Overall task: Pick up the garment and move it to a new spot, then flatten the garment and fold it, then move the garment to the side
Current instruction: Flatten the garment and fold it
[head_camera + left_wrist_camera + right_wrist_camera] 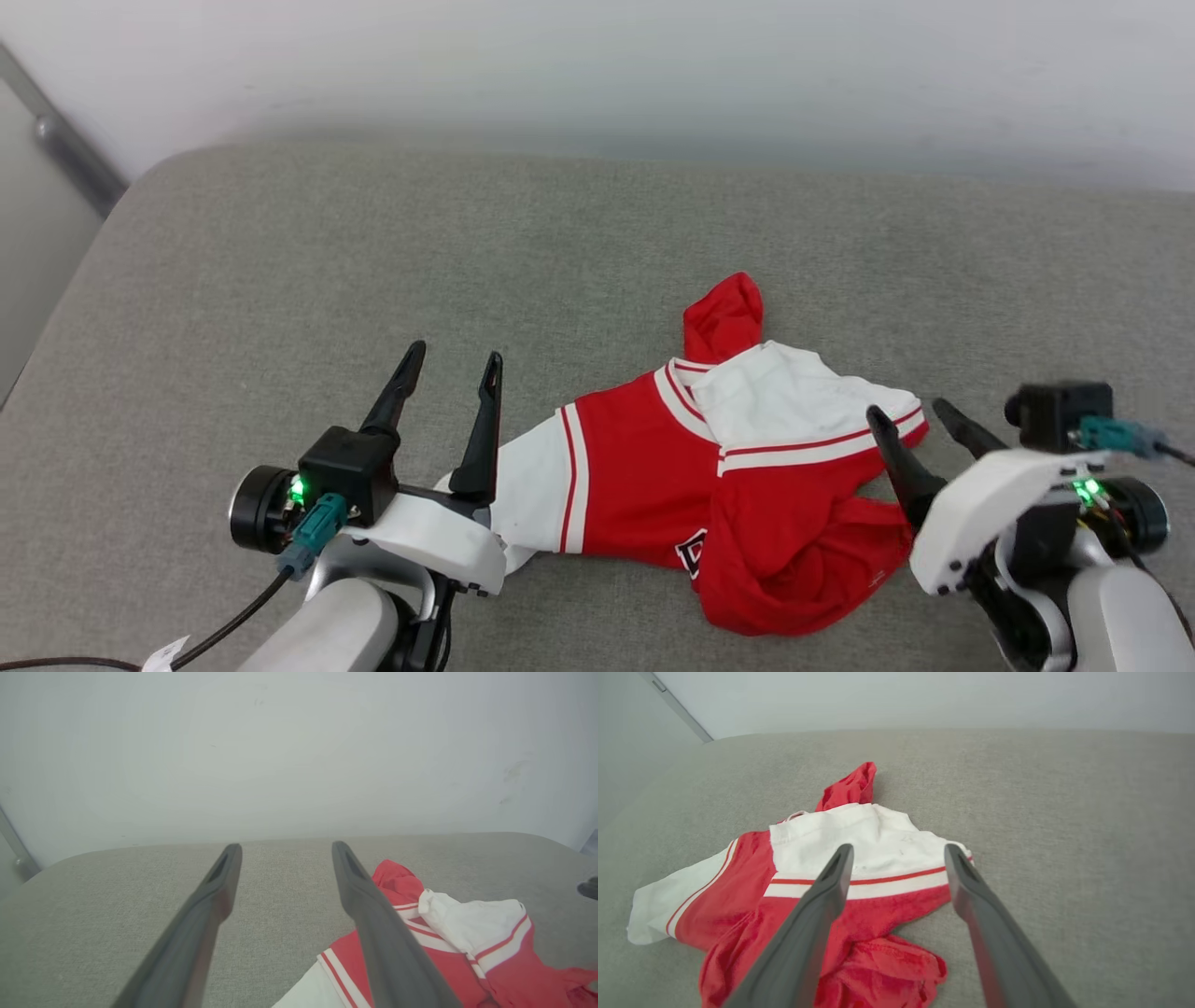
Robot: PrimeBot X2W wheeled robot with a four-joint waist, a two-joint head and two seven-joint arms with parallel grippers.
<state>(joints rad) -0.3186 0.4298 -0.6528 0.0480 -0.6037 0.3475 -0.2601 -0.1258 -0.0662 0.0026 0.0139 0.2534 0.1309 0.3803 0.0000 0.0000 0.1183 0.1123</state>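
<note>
Garment (635,467) crumpled centre-front; cushion (373,243) open beyond, left; wall (653,65) at far edge.

The red jersey T-shirt with white short sleeves (644,457) is lying crumpled on the grey fabric-covered surface (373,243), nearer its front edge. One white sleeve is spreading flat to the left and the other is draping across the middle, its red-white trim showing. Red cloth is bunching at the near side and peaking at the far end, and a scrap of black, white-edged lettering is peeking out.
</note>
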